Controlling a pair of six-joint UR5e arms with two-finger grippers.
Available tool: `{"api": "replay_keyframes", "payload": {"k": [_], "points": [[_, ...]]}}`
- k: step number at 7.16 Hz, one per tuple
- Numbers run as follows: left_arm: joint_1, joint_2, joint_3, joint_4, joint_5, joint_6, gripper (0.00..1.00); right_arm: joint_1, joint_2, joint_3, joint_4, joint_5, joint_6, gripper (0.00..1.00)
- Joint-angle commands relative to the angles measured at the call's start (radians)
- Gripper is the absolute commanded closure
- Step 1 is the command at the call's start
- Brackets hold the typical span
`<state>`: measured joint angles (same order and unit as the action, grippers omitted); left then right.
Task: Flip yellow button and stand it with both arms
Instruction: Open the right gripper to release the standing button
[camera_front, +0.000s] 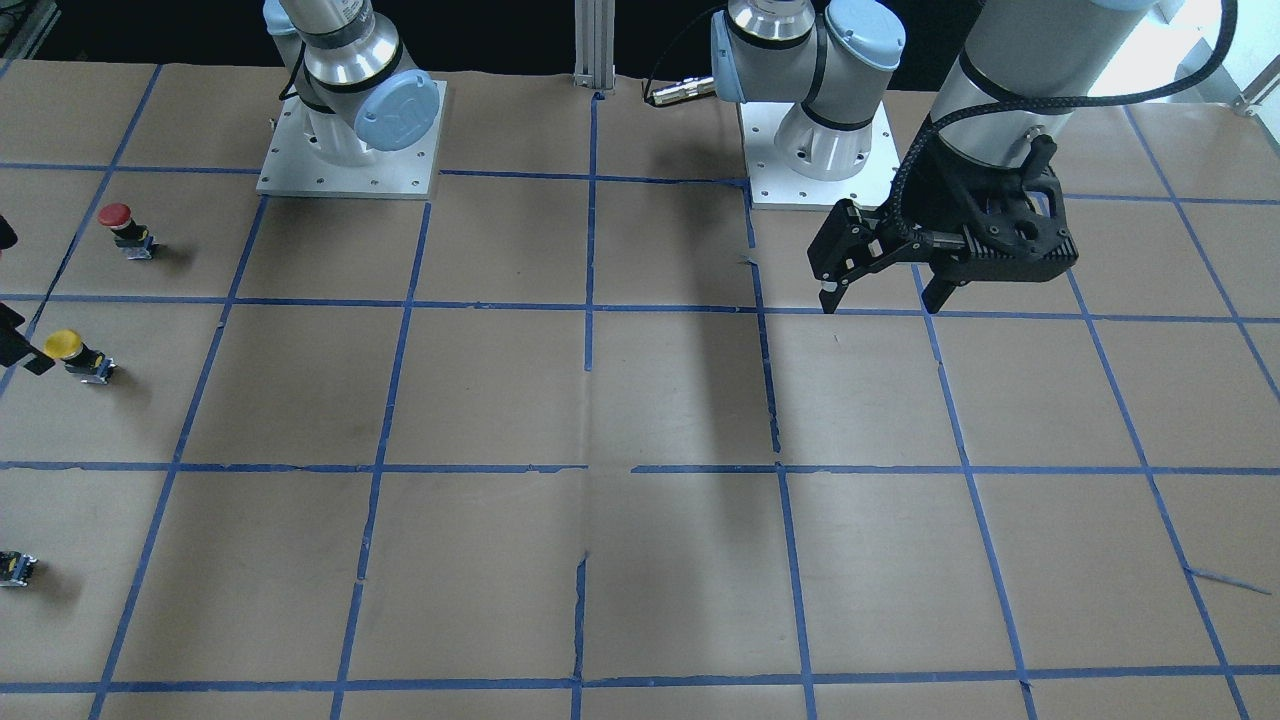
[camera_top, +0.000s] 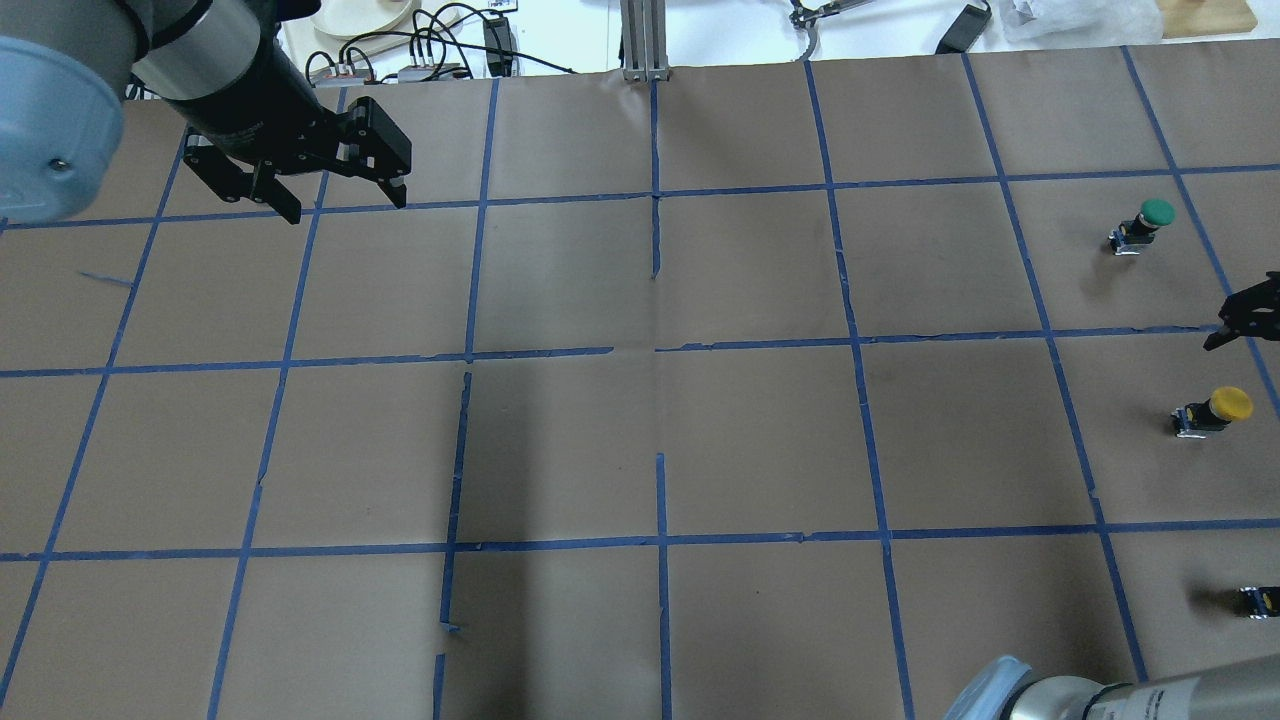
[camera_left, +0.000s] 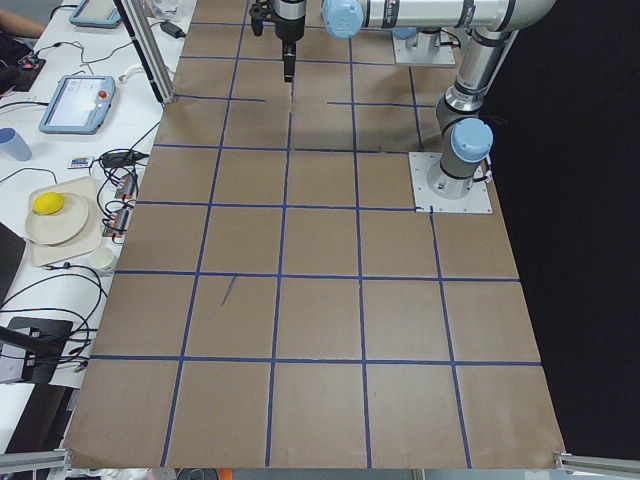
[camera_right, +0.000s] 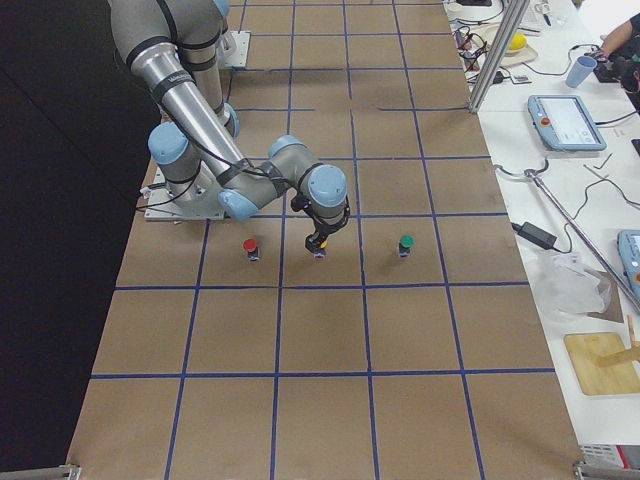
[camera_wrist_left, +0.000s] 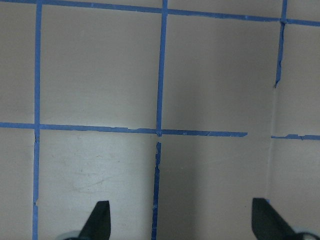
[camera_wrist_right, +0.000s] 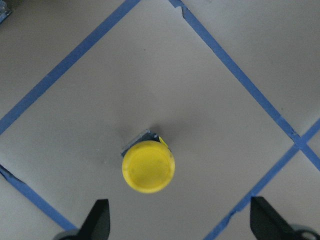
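Observation:
The yellow button (camera_wrist_right: 148, 166) stands cap up on the brown paper, its grey base just showing behind the cap. It also shows in the front view (camera_front: 75, 352) and the overhead view (camera_top: 1215, 410). My right gripper (camera_wrist_right: 182, 222) hangs open and empty straight above it, one fingertip on each side of the cap and clear of it. My left gripper (camera_front: 882, 298) is open and empty, held above the table far from the button. It also shows in the overhead view (camera_top: 347, 205) and its wrist view (camera_wrist_left: 182, 220).
A red-capped button (camera_front: 125, 228) and a green-capped button (camera_top: 1145, 225) stand on either side of the yellow one. Blue tape lines grid the paper. Both arm bases (camera_front: 350, 160) stand at the robot's side.

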<state>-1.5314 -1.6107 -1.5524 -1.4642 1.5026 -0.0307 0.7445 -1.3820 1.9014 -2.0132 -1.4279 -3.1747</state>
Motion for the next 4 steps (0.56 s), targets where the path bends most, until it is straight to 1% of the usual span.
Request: {"api": "replay_keyframes", "payload": {"k": [1,2,3,4], "points": [[-0.001,-0.002,0.000,0.001,0.001,0.000,0.00,0.024,-0.008,-0.193,0.173,0.010,0.193,0.00],[-0.001,-0.002,0.000,0.001,-0.001,0.000,0.00,0.057,-0.015,-0.276,0.245,0.010,0.311,0.00],[-0.001,0.000,0.000,-0.001,-0.001,0.000,0.00,0.087,-0.047,-0.338,0.317,0.009,0.435,0.00],[-0.001,0.000,0.000,-0.001,-0.001,0.000,0.00,0.146,-0.080,-0.364,0.353,0.001,0.611,0.00]]}}
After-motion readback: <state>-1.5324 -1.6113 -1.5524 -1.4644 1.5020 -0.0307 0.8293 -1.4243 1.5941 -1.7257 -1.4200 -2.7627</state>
